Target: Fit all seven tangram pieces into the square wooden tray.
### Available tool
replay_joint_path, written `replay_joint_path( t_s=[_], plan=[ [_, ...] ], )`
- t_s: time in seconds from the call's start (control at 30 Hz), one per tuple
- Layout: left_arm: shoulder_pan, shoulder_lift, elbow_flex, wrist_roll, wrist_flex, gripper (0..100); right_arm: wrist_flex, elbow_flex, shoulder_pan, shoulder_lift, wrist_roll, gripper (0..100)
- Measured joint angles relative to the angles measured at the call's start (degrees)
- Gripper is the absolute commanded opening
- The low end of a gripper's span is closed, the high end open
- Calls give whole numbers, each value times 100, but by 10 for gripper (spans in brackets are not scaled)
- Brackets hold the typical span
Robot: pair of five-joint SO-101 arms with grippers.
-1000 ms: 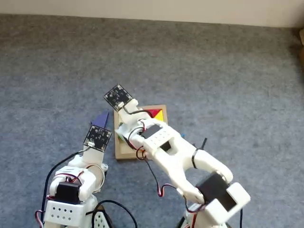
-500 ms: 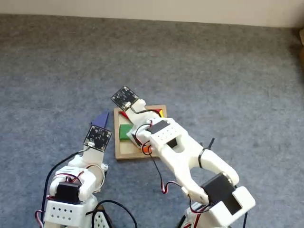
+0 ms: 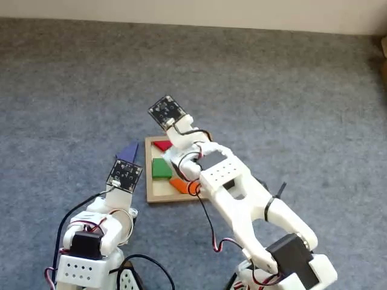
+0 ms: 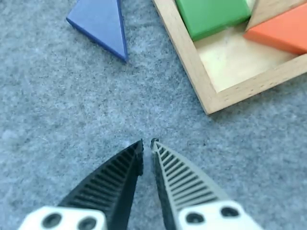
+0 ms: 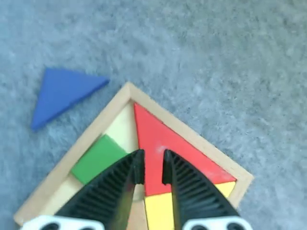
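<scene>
Farthest left, left gripper [image 4: 147, 143]: closed almost tip to tip, only a thin slit between the ribbed fingers [image 4: 180, 179]; grips nothing, touches nothing, hangs over bare grey carpet [image 3: 272, 78].
Blue triangular tangram piece [image 3: 128, 150]: flat on the carpet, outside the tray and just beside its left rim; ahead of the left fingertips and well apart from them in the left wrist view [image 4: 100, 21]; off to one side of the tray corner in the right wrist view [image 5: 60, 93].
Square wooden tray [image 3: 149, 181]: flat on the carpet between the two arms; near corner ahead of the left fingertips, off to the side [image 4: 191, 57]; far corner under the right gripper [image 5: 93, 130].
Green square piece [image 3: 161, 168]: inside the tray, against the left rim.
Orange piece [image 3: 179, 185]: inside the tray, nearer the arms, beside the green one, bare wood between them [image 4: 280, 33].
Red triangular piece [image 5: 148, 132]: inside the tray, along the far rim, corner tucked into the tray's corner.
Yellow piece [image 5: 159, 211]: inside the tray, touching the red one.
Right gripper [image 5: 151, 163]: slightly parted, a narrow gap with nothing in it; poised over the red triangle, contact with it impossible to tell.
</scene>
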State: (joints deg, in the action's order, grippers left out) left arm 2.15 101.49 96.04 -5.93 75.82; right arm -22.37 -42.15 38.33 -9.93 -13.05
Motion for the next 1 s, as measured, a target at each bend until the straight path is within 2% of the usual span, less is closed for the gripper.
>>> replay_joint_path(
  t_s=[0.17, 0.33, 0.5, 0.63, 0.83, 1.0],
  plan=[
    [0, 0, 0, 0, 0, 51, 1064, -229, 273, 466, 229, 70],
    [0, 0, 0, 0, 0, 51, 1284, -202, 343, 1213, 246, 70],
    [0, 0, 0, 0, 0, 51, 1292, -132, 343, 1257, -484, 70],
    [0, 0, 0, 0, 0, 51, 897, -141, 352, 1134, -888, 70],
    [0, 0, 0, 0, 0, 51, -220, -149, 141, 782, -949, 70],
    [0, 0, 0, 0, 0, 51, -466, -176, 0, 440, -958, 70]
  ],
)
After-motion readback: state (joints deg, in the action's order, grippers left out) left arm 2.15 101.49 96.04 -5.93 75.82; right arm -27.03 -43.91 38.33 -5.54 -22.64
